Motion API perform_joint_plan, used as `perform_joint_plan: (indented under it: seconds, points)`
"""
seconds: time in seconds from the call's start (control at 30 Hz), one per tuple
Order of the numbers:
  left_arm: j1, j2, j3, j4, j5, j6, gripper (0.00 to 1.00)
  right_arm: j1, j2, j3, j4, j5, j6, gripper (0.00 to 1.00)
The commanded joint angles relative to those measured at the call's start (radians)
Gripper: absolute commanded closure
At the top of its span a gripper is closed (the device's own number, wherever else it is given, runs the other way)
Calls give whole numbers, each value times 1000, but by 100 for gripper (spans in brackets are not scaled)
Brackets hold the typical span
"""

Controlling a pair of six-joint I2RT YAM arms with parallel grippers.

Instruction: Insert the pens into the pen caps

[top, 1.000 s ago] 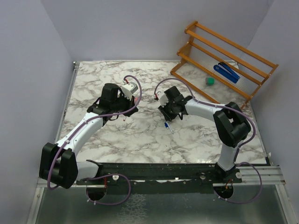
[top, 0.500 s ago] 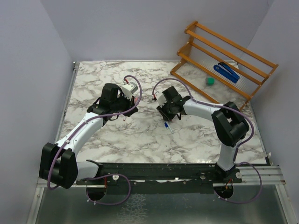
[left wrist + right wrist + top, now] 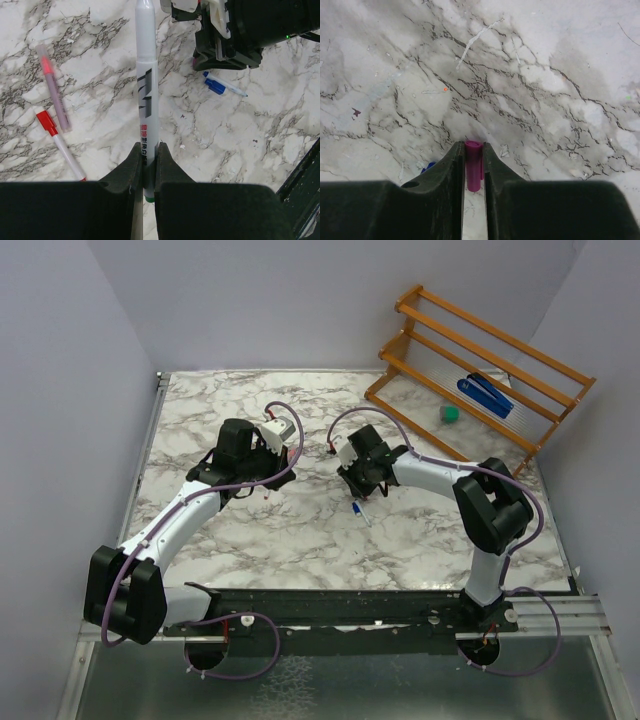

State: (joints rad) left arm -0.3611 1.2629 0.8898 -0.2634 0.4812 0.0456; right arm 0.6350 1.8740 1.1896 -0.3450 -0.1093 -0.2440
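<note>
Looks like a robotics lab test cell. Boxed in by plain lilac panels (image 3: 60,390) on three sides. Fitted with two white-and-black arms, left (image 3: 180,515) and right (image 3: 440,472), bolted to a slotted metal frame (image 3: 350,608) at the near edge, with purple cables (image 3: 297,448) looping loose over the joints. Laid with a marble-print surface (image 3: 300,530) bearing a mixed lot of small props: an orange wooden rack (image 3: 520,370), a blue stapler (image 3: 485,395), a green block (image 3: 451,414), loose pens (image 3: 62,149).
</note>
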Motion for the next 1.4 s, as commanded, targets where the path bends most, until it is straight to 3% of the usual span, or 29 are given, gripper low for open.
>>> perform_joint_plan:
  seconds: [0.0, 0.17, 0.33, 0.73, 1.07, 1.37]
  points:
    - [4, 5, 21, -4, -11, 7, 100, 5, 42, 7, -29, 39, 9, 82]
    - [4, 6, 20, -8, -19, 8, 100, 5, 62, 15, -39, 73, 14, 92]
    - [4, 11, 22, -10, -21, 8, 100, 4, 52, 3, -15, 105, 34, 96]
    - [4, 9, 21, -3, -13, 8, 100, -5, -165, -72, 185, 243, 90, 96]
    - [4, 13, 2, 44, 69, -15, 100, -9, -431, -146, 440, 82, 159, 97]
    - [-13, 9, -42, 158, 269, -41, 100, -8, -542, -213, 828, -136, 281, 97]
